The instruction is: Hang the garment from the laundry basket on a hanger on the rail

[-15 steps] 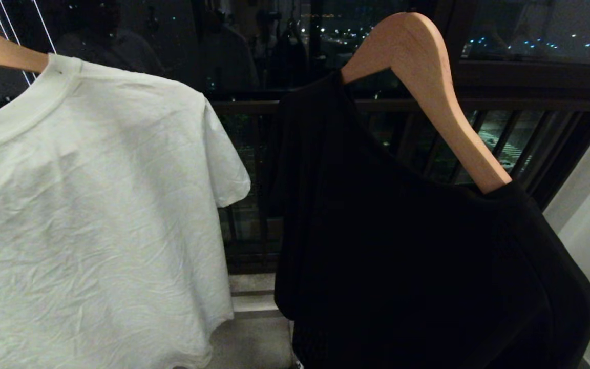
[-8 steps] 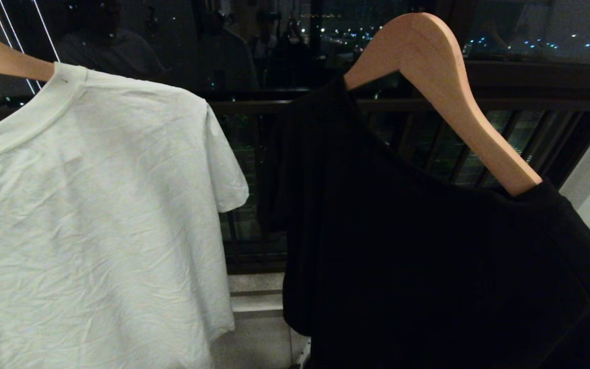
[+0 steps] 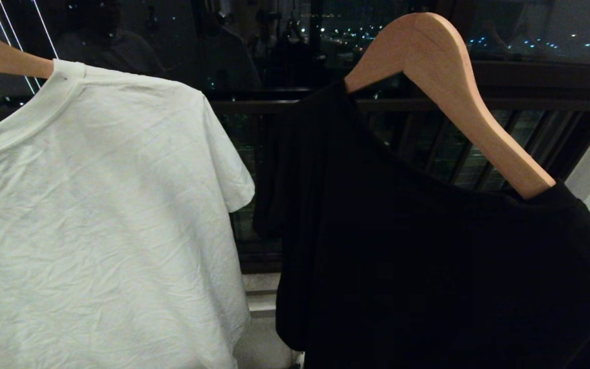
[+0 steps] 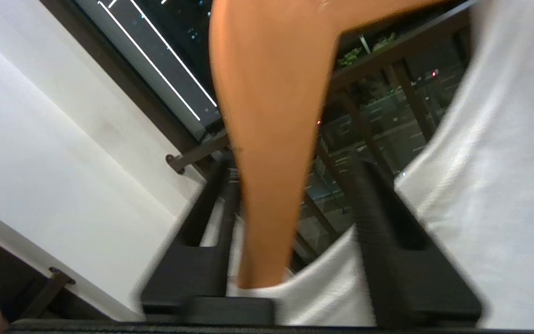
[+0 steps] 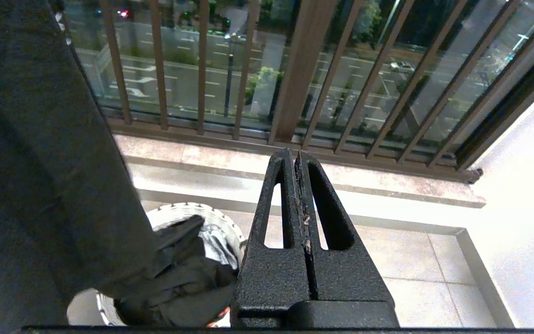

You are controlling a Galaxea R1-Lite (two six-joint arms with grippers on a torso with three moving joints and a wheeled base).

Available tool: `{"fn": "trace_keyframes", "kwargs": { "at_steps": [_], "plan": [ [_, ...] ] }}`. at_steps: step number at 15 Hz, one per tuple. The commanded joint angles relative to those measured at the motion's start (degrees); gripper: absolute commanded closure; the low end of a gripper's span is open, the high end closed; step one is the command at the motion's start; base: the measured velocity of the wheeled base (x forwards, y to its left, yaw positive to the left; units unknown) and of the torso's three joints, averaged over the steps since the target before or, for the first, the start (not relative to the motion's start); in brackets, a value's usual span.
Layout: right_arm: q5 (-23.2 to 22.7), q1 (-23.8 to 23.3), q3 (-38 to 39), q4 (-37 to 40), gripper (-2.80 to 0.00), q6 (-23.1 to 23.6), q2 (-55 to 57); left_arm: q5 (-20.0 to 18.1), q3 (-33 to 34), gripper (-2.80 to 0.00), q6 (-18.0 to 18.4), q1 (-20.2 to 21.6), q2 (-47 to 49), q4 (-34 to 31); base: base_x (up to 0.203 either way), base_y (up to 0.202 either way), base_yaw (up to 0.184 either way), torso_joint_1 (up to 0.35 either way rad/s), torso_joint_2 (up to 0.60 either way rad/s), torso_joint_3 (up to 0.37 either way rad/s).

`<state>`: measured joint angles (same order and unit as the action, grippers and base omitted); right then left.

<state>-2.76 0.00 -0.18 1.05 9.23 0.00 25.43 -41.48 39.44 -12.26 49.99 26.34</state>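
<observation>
Left gripper (image 4: 295,241) stands open astride the arm of a wooden hanger (image 4: 271,139) that carries a white T-shirt (image 3: 95,230), its fingers clear of the wood on both sides. That shirt appears hung; a black T-shirt (image 3: 428,266) hangs beside it on a second hanger (image 3: 443,97). The rail itself is out of view. Dark clothing remains in the laundry basket (image 5: 211,218) on the floor below. Right gripper (image 5: 301,222) hangs closed and empty above the basket.

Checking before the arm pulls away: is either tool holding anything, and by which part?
Nothing is gripped. The left tool stands open around the wooden hanger arm carrying the white T-shirt, with gaps on both sides. The right tool is shut on nothing.
</observation>
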Motion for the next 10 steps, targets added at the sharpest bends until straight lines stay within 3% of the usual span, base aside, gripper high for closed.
{"fn": "trace_keyframes", "kwargs": {
  "at_steps": [1,10],
  "plan": [
    [-0.1,0.0,0.0,0.0,0.00,0.0,0.0,0.1,-0.1,-2.80,0.2,0.0,-0.1,0.3,0.000,0.000,0.000,0.000,0.00,0.000],
    [-0.1,0.0,0.0,0.0,0.00,0.0,0.1,-0.7,-2.7,-2.80,-0.5,-0.4,-1.5,0.0,0.000,0.000,0.000,0.000,0.00,0.000]
  ]
}}
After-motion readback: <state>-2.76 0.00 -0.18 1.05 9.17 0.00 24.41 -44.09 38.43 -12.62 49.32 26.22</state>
